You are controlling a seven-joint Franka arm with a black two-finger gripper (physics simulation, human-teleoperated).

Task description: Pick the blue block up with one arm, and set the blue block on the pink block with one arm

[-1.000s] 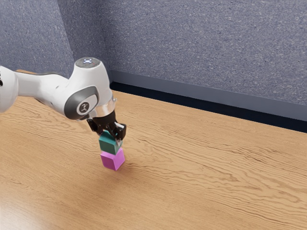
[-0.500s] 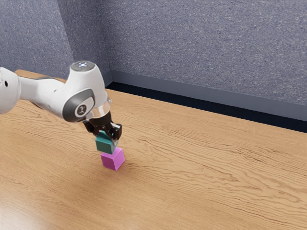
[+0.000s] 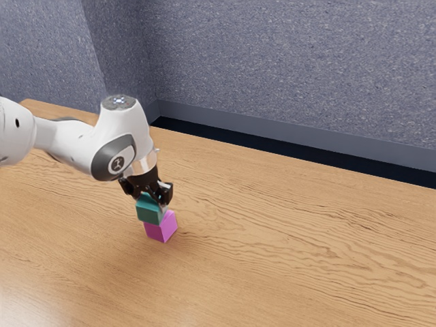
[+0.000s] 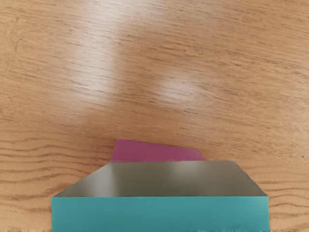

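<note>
Wood-grain table point(image 3: 306, 238) | grey speckled walls point(image 3: 306, 61) — baseboard point(image 3: 306, 139) | fingers point(image 3: 152, 196) clamped on blue block point(image 3: 149, 211), atop pink block point(image 3: 162, 228)

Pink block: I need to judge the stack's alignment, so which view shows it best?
The exterior view: the pink block shows two side faces, with the blue block on top of it. The wrist view looks down past the blue block and gives a thin strip of pink beyond its edge.

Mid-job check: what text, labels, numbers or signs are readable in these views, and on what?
No readable text anywhere.
Round emblem on the arm's grey joint cap: too small to read.
Blue block, pink block, table, wall: no markings.
</note>
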